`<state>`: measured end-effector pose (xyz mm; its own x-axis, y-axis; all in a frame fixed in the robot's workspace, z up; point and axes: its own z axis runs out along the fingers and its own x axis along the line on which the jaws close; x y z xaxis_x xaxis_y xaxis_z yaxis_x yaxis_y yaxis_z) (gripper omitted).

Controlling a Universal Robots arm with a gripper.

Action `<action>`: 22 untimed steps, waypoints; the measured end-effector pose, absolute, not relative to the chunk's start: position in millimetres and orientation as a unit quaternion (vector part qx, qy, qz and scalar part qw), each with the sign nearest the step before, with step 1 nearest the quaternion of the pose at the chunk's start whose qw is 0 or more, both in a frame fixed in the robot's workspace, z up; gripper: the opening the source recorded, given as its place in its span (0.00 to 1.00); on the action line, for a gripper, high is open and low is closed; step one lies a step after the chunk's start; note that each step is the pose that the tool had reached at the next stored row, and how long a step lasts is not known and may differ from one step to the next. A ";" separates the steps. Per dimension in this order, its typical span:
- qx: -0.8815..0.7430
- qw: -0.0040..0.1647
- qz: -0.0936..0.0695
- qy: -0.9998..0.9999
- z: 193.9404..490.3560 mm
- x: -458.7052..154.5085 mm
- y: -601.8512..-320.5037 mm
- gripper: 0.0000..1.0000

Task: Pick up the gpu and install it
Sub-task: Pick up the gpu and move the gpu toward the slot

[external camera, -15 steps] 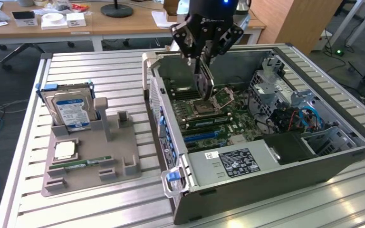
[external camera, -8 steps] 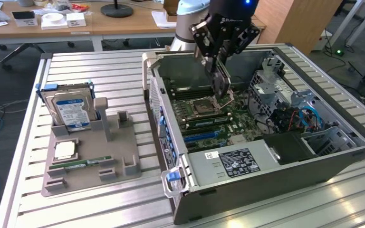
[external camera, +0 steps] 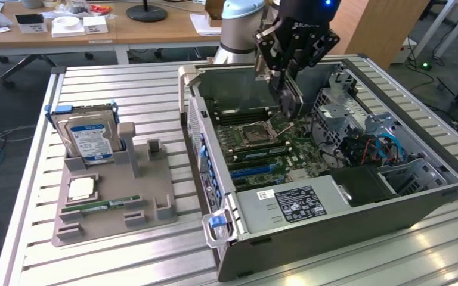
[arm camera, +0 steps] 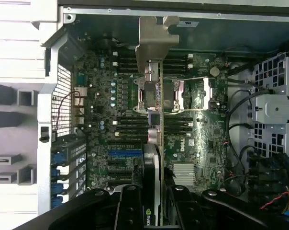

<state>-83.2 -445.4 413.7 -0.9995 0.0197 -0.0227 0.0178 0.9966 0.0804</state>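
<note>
Above the motherboard (external camera: pixel 269 149) inside the open computer case (external camera: pixel 420 196), the gripper (external camera: pixel 283 80) is clamped on the gpu (external camera: pixel 291 102), which it holds edge-on over the processor socket (arm camera: pixel 175 96), silver bracket (arm camera: pixel 151 43) outermost.

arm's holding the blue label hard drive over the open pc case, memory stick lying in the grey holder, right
Not the hard drive: that stands in the grey holder. The gripper holds the gpu, a thin dark card, over the open case, clear in the wrist view. The memory stick does lie in the holder.
</note>
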 end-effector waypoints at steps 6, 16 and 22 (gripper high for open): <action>0.010 0.012 0.040 0.999 413.7 -63.9 -445.4 0.27; 0.010 0.012 0.040 0.999 413.7 -30.9 -445.4 0.27; 0.010 0.012 0.041 0.999 413.7 -11.1 -445.4 0.27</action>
